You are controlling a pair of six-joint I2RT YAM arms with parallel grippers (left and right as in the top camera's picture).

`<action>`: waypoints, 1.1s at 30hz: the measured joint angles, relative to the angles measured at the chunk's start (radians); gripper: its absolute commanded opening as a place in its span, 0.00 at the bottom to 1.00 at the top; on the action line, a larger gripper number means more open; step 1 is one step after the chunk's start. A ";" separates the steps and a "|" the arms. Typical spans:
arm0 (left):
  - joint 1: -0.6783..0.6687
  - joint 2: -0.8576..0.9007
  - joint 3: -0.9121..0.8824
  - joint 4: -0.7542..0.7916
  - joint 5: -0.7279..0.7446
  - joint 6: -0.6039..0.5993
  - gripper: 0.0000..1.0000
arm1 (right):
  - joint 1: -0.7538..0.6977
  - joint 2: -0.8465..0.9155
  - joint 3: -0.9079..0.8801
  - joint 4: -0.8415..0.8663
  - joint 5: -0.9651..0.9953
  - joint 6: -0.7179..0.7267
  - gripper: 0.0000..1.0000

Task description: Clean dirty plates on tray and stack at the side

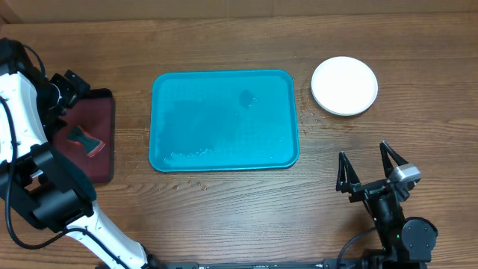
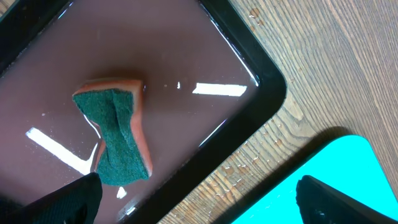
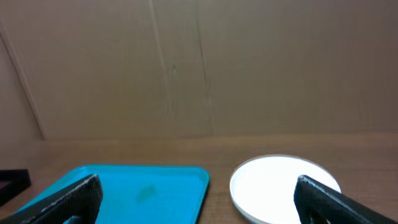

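The turquoise tray (image 1: pixel 224 119) lies mid-table with no plates on it, wet with a faint smudge; it also shows in the right wrist view (image 3: pixel 137 190) and its corner in the left wrist view (image 2: pixel 339 177). A white plate (image 1: pixel 344 85) sits on the table right of the tray, also in the right wrist view (image 3: pixel 273 186); whether other plates lie under it I cannot tell. The blue and yellow-green plates are not visible. My left gripper (image 2: pixel 199 202) is open and empty above the maroon tray's edge. My right gripper (image 1: pixel 367 166) is open and empty near the front right.
A black-rimmed maroon tray (image 1: pixel 101 112) at the left holds a green-and-orange sponge (image 1: pixel 84 139), seen close in the left wrist view (image 2: pixel 118 137). Water drops lie on the wood between the two trays (image 2: pixel 261 149). A brown wall stands behind the table.
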State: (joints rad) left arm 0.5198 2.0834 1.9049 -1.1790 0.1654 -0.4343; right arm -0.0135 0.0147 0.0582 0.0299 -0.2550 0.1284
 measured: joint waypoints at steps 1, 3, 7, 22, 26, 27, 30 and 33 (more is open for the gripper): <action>0.000 0.000 0.000 0.000 0.000 0.000 1.00 | 0.000 0.000 -0.017 0.024 0.000 0.000 1.00; 0.000 0.000 0.000 0.000 0.000 0.000 1.00 | 0.000 0.000 -0.040 0.027 0.001 0.001 1.00; 0.000 0.000 0.000 0.000 0.000 0.000 1.00 | 0.000 -0.001 -0.040 0.036 0.013 0.002 1.00; 0.000 0.000 0.000 0.000 0.000 0.000 1.00 | 0.027 -0.001 -0.040 -0.113 0.159 0.001 1.00; 0.000 0.000 0.000 0.000 0.000 0.000 1.00 | 0.027 -0.001 -0.040 -0.113 0.169 -0.009 1.00; 0.000 0.000 0.000 0.000 0.000 0.000 1.00 | 0.027 -0.001 -0.040 -0.113 0.170 -0.011 1.00; 0.000 0.000 0.000 0.000 0.000 0.000 1.00 | 0.027 -0.001 -0.040 -0.113 0.174 -0.017 1.00; 0.000 0.000 0.000 0.000 0.000 0.000 1.00 | 0.027 -0.001 -0.040 -0.113 0.177 -0.019 1.00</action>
State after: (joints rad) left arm 0.5198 2.0834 1.9049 -1.1790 0.1654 -0.4343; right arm 0.0139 0.0135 0.0185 -0.0830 -0.0780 0.1093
